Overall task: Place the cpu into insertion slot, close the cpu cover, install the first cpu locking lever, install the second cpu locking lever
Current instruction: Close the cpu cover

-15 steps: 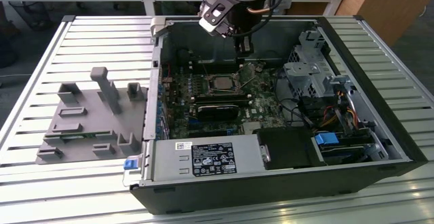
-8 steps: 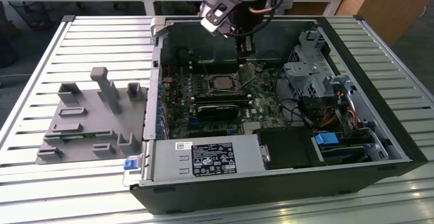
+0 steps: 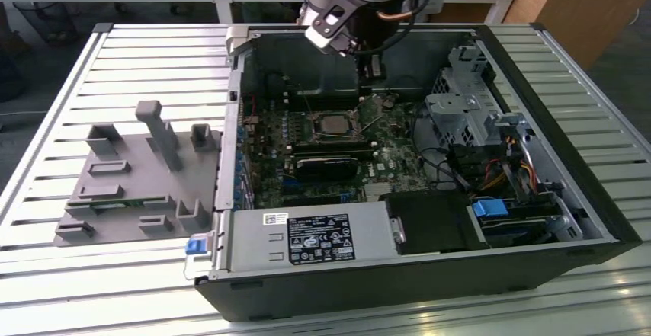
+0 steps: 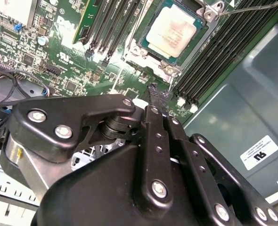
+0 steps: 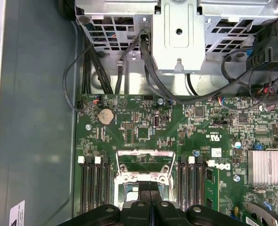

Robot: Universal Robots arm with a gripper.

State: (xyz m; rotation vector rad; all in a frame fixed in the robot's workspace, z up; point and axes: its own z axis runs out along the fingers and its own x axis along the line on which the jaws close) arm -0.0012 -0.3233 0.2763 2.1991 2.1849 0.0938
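Observation:
The cpu (image 4: 171,29), a pale square chip, lies in the insertion slot (image 4: 135,52) on the green board. In the exterior view the slot (image 3: 331,124) sits mid-board. The cpu cover (image 5: 146,162), a silvery frame with a square window, looks tilted up off the slot, with green board showing through it. A thin lever rod (image 4: 252,7) sticks out past the slot's corner. My gripper (image 4: 158,94) is shut with nothing in it, its black fingertips hovering above the board just beside the slot. In the exterior view the gripper (image 3: 373,73) hangs over the case's far side.
Long black memory slots (image 4: 209,56) flank the socket on both sides. A grey power supply box (image 3: 305,238) fills the case's near edge. A metal drive cage (image 3: 463,115) with cables stands at the exterior view's right. A grey fixture (image 3: 133,176) lies on the slatted table outside the case.

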